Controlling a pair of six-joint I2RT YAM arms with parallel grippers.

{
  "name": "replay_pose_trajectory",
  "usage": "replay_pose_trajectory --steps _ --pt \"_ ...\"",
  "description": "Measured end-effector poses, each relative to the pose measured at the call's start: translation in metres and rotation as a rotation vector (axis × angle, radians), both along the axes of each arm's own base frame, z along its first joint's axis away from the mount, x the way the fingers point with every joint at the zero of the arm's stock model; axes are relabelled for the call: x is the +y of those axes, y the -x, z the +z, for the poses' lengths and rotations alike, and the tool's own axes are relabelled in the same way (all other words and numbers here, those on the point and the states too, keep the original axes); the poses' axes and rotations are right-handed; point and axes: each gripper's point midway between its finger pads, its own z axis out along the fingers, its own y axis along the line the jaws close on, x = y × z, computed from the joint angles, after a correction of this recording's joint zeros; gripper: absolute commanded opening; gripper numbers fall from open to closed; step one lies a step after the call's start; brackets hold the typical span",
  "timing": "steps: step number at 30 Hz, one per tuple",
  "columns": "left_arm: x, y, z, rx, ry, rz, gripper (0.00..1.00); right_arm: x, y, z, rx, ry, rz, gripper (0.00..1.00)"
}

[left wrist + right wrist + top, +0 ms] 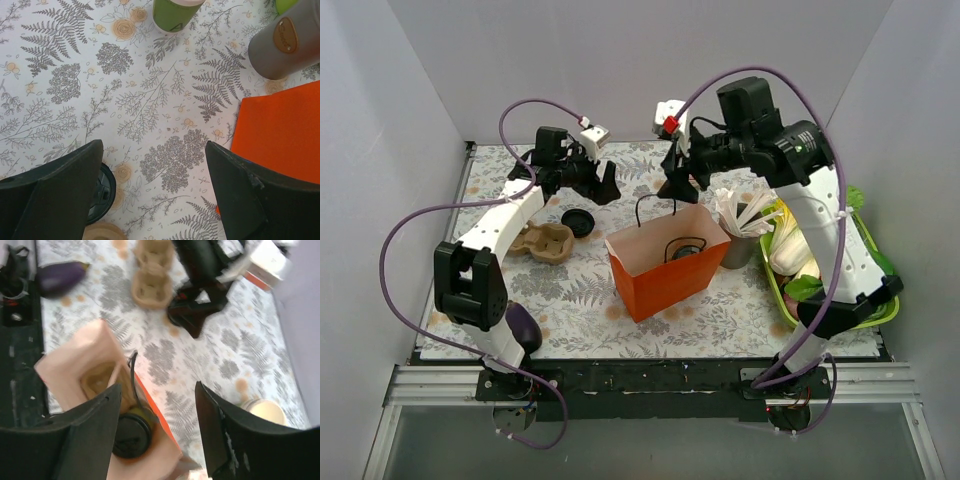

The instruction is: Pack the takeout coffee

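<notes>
The takeout coffee, a green cup under a round black lid, stands inside the open orange paper bag. From above, its lid shows at the bag's right side. My right gripper hangs open above the bag's far rim with nothing between its fingers and is clear of the cup. It appears in the top view behind the bag. My left gripper is open and empty over the patterned cloth, behind and to the left of the bag.
A loose black lid and a cardboard cup carrier lie left of the bag. An eggplant rests near the left arm's base. A grey cup of wooden utensils and a green tray of vegetables are on the right. Lidless green cups stand at the back.
</notes>
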Motion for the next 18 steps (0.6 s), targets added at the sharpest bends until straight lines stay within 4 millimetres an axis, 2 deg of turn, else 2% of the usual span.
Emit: replay_pose_trajectory --steps 2,3,7,9,11,13,15,17,18 --pt "0.003 0.003 0.003 -0.013 -0.006 0.010 0.86 -0.008 -0.016 0.009 -0.058 -0.017 -0.075 0.83" --pt "0.004 0.004 0.005 -0.018 -0.008 0.015 0.87 -0.018 -0.023 0.009 -0.071 -0.026 -0.130 0.84" --pt "0.010 0.001 0.012 -0.034 -0.012 0.062 0.98 -0.077 -0.035 -0.004 -0.095 -0.042 -0.419 0.88" --pt "0.013 -0.003 0.013 -0.023 -0.011 0.107 0.98 -0.096 -0.042 0.002 -0.135 -0.054 -0.534 0.90" --pt "0.018 -0.009 0.018 -0.023 -0.006 0.156 0.98 -0.108 -0.058 0.009 -0.151 -0.068 -0.633 0.91" --pt "0.023 -0.018 0.031 -0.045 0.004 0.205 0.98 -0.126 -0.083 0.009 -0.112 -0.069 -0.747 0.94" --pt "0.028 -0.028 0.047 -0.080 0.014 0.250 0.98 -0.151 -0.121 0.011 -0.061 -0.094 -0.888 0.96" --pt "0.036 -0.040 0.066 -0.129 0.024 0.311 0.98 -0.177 -0.159 -0.016 0.019 -0.073 -1.035 0.98" --pt "0.040 -0.044 0.072 -0.148 0.026 0.331 0.98 -0.188 -0.171 -0.031 0.053 -0.046 -1.094 0.98"
